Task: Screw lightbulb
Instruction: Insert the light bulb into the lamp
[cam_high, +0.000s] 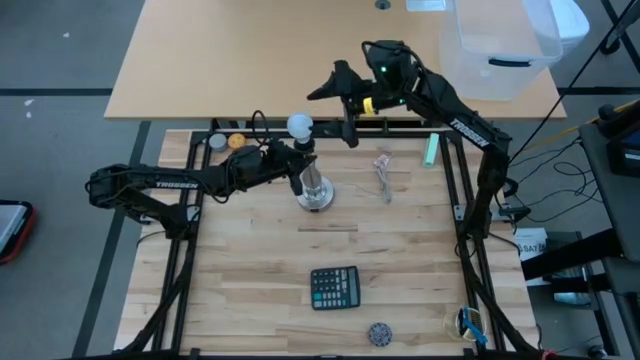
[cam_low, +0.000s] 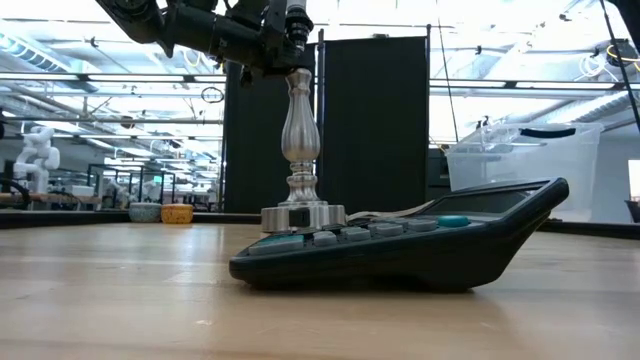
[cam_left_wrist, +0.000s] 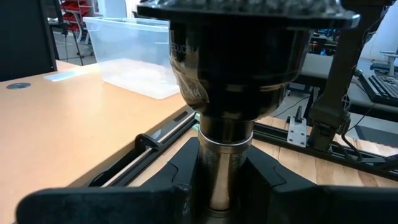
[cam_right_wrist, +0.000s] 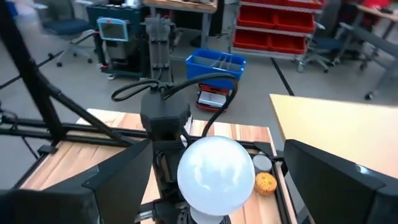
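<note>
My left tool (cam_high: 300, 160) is clamped around the neck of the silver stand (cam_high: 314, 190), just under its dark socket; in the left wrist view my two dark fingers (cam_left_wrist: 180, 171) press the metal stem from either side, and the socket's wide dark collar (cam_left_wrist: 233, 56) fills the picture above them. The lightbulb (cam_high: 300, 126) sits upright in the top of that socket, directly above my left tool, its frosted white globe up and its screw base hidden inside. My right tool (cam_high: 345, 100) hovers just beyond the bulb, on the far side of it from my left tool, with its fingers spread wide and nothing between them; through the right wrist view I see the white globe (cam_right_wrist: 214, 173) near and centred between my two open fingers (cam_right_wrist: 115, 180), but they do not touch it. From the low view the stand (cam_low: 300, 150) rises on its round base from the tabletop (cam_low: 120, 290), with my left arm reaching in to its top. A dark calculator (cam_high: 335, 288) lies well apart from both tools, on the near side of the tabletop. A small orange tub (cam_right_wrist: 265, 182) rests past the bulb, near the frame rail.
</note>
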